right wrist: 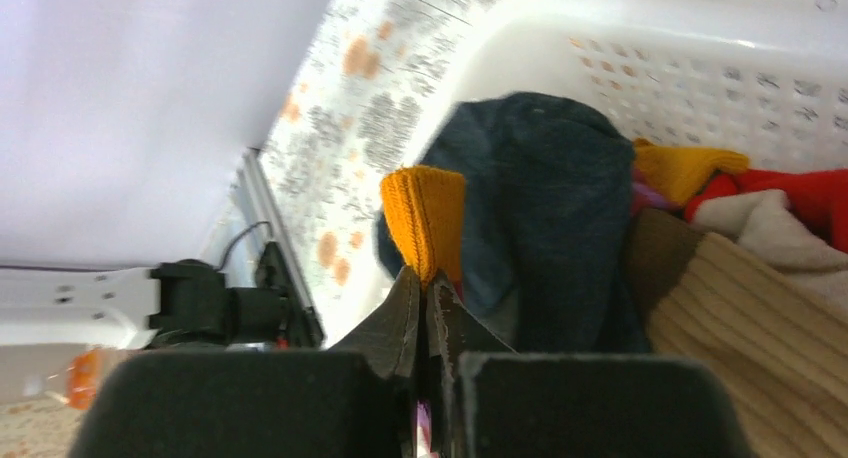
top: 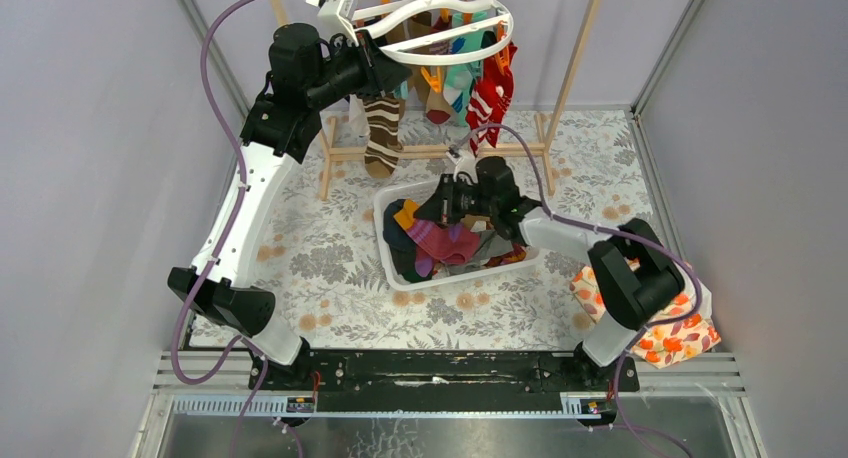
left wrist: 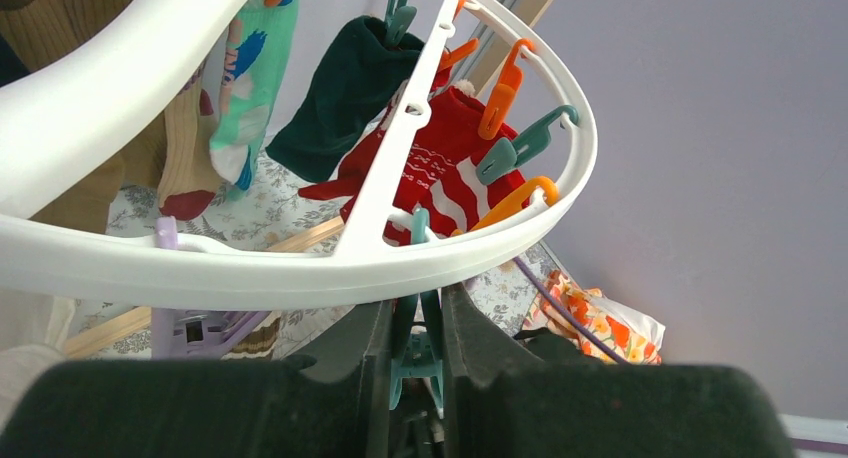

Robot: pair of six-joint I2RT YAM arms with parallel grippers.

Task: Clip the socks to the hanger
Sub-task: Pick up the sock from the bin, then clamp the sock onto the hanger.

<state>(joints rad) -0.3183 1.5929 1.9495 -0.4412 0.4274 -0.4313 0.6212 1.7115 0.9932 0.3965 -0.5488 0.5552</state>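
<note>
I am holding my left gripper [left wrist: 415, 313] up at the near rim of the hanger [left wrist: 250, 268], its fingers pressing in on a teal clip [left wrist: 416, 363] that is dangling just under the white ring. I judge the point of this grip is to squeeze the clip's handles so its mouth is standing ready for a sock, and to stop the ring from swinging on the wooden rack [top: 575, 58]. Several socks are already hanging there, among them a red-and-white striped sock [left wrist: 440, 168] and a dark green sock [left wrist: 350, 88], so I am working at a clip on the free near side. Down in the white basket [right wrist: 700, 68], my right gripper [right wrist: 428, 288] is pressing its fingers together on the orange cuff [right wrist: 425, 213] of what looks to be a pink-and-purple striped sock [right wrist: 550, 208]. I am taking it by the cuff because that edge is standing up out of the pile and is the thin, firm part a clip can bite. The remaining socks [top: 445, 243] are lying heaped in the basket, well apart from the hanger. The lift will need care, since the pink-and-purple sock is lying against its neighbours and might be dragging one along.
</note>
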